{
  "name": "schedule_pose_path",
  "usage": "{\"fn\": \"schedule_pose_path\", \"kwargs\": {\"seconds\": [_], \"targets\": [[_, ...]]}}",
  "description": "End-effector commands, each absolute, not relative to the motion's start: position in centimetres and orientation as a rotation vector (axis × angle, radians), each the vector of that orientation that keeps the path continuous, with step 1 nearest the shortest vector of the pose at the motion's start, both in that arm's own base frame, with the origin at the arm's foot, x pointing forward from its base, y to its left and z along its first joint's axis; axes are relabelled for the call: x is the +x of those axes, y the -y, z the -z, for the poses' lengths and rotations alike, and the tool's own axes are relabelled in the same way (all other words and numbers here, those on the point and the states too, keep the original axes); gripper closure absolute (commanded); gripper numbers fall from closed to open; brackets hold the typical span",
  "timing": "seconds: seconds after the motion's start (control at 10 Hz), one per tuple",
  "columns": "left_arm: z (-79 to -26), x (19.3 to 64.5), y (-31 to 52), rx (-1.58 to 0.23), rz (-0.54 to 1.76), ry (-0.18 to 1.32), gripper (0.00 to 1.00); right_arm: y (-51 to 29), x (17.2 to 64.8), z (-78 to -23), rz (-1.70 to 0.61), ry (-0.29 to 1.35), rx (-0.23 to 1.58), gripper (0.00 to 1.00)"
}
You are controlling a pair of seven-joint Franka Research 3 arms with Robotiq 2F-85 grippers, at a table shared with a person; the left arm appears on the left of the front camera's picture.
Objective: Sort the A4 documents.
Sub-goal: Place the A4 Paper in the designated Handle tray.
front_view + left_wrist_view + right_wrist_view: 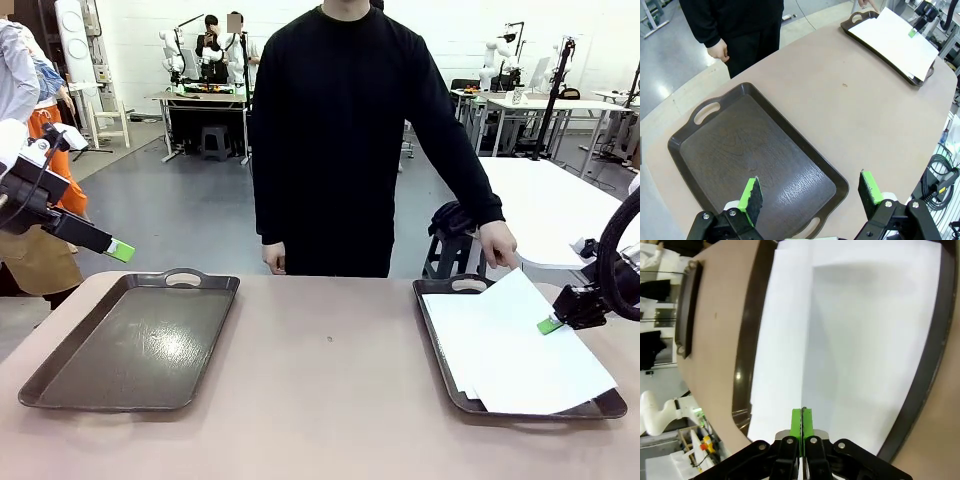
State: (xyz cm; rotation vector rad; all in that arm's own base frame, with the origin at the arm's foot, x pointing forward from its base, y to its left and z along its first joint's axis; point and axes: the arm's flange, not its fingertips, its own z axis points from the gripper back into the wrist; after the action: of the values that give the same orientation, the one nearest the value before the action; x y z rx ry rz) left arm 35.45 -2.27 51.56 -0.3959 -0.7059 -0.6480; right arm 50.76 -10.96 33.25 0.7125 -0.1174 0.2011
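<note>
A stack of white A4 documents (500,360) lies in the dark brown tray on the right (436,330). The top sheet (560,350) sits askew and slightly raised, and my right gripper (547,325) is shut on its edge. In the right wrist view the green pads (796,422) press together on the sheet (865,350). A person's hand (499,245) touches the sheet's far corner. My left gripper (120,250) hovers open above the empty left tray (130,345), its fingers (751,199) spread wide over the tray (755,150). The stack (895,40) also appears far off there.
The person in black (350,130) stands at the far edge between the two trays. Bare tabletop (330,370) lies between the trays. Another white table (550,205) stands behind on the right.
</note>
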Motion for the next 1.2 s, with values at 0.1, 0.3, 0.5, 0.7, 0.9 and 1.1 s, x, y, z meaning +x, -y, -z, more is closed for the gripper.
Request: {"fn": "schedule_pose_path", "kwargs": {"seconds": [0.1,0.3,0.5,0.7,0.9,1.1], "targets": [[-51.4,35.5,2.0,-0.41,0.659,0.711,0.0,9.6,50.2,-33.1,-0.135,0.118,0.649,0.99],[-51.4,35.5,2.0,-0.41,0.659,0.711,0.0,9.3,50.4,-33.2,-0.092,0.128,0.646,0.99],[-51.4,35.5,2.0,-0.41,0.659,0.711,0.0,9.0,50.8,-33.2,-0.041,0.147,0.653,0.99],[-51.4,35.5,2.0,-0.41,0.659,0.711,0.0,8.9,50.9,-33.3,-0.044,0.14,0.656,0.99],[-51.4,35.5,2.0,-0.41,0.659,0.711,0.0,8.8,51.2,-33.5,-0.037,0.146,0.651,0.99],[-51.4,35.5,2.0,-0.41,0.659,0.711,0.0,8.9,51.8,-33.5,-0.026,0.152,0.65,0.99]]}}
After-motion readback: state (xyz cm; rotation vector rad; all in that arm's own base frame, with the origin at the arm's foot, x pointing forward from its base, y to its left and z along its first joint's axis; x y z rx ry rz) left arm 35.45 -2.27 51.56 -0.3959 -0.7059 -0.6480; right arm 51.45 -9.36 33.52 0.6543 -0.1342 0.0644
